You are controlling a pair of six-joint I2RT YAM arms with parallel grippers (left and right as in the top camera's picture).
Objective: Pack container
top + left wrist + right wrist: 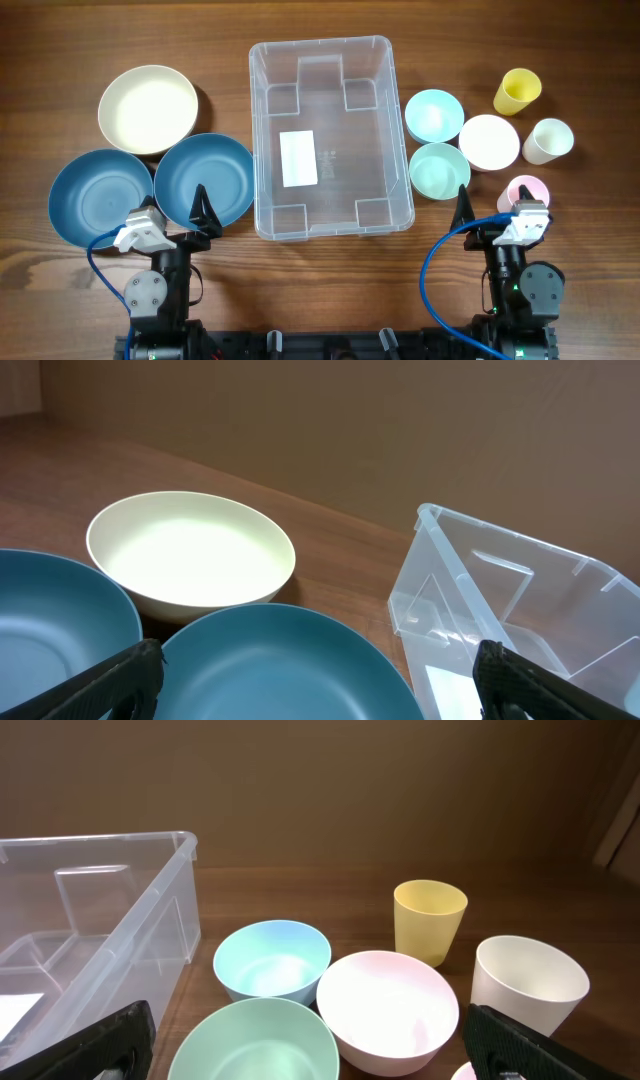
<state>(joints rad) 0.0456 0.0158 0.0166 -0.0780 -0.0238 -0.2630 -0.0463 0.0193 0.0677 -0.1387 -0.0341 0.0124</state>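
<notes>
Large clear plastic rectangular bin [345,140], empty, centre of brown wooden tabletop [100,30] between big blue round bowls [205,180] and small pastel bowls [434,115]; judged light, thin-walled, flexible, slick; best held by its stiffer rim [320,42]; left jaws and right jaws spread wide, empty

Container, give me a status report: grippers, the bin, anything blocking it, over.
Left gripper open, right gripper open, both empty. Container upright, empty. Big bowls on its left, small bowls and cups on its right; nothing over its opening.
</notes>
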